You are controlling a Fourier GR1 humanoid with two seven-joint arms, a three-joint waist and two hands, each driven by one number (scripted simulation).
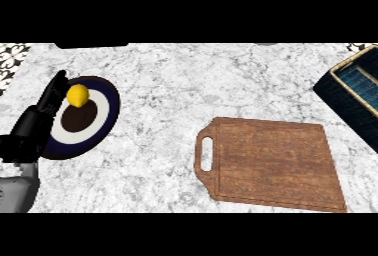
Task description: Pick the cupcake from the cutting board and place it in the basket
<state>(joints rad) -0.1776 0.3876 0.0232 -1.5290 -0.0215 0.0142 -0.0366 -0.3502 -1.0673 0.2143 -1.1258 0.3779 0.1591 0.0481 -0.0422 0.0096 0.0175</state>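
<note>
The wooden cutting board lies at the lower right of the counter with its handle slot to the left; nothing stands on it. No cupcake shows anywhere in the head view. The dark blue basket with a tan rim is at the right edge, partly cut off, and what shows of its inside holds nothing I can see. My left hand stands at the left edge, fingers straight and pointing up, beside a plate. My right hand is out of the view.
A round plate with dark blue rim, white ring and brown centre lies at the left, with a yellow lemon on its upper part. A dark object sits at the counter's top edge. Patterned tiles show at top left.
</note>
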